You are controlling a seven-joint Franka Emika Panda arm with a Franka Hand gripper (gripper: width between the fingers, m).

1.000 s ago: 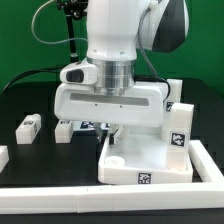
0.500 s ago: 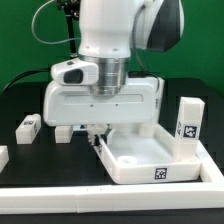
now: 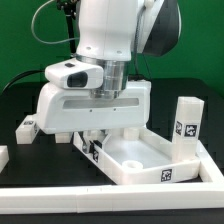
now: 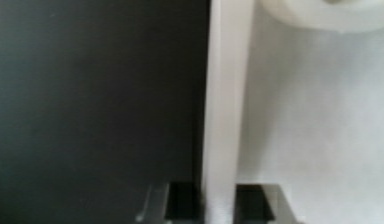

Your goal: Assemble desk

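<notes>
Just beside the long low white L-shaped rail sits the large white rimmed plastic tabletop panel, with a tagged square white leg post upright at its edge. The gripper is clamped on the panel's thin rim. My call is a square grip and a slow slide toward the rail, turning the panel as it goes. The wrist view shows the fingers straddling the rim; the exterior view shows that too, but the hand hides part of the panel's far end.

green backdrop, black table

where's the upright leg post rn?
Exterior view's right side: the upright leg post stands at the near right corner of the tabletop.
</notes>
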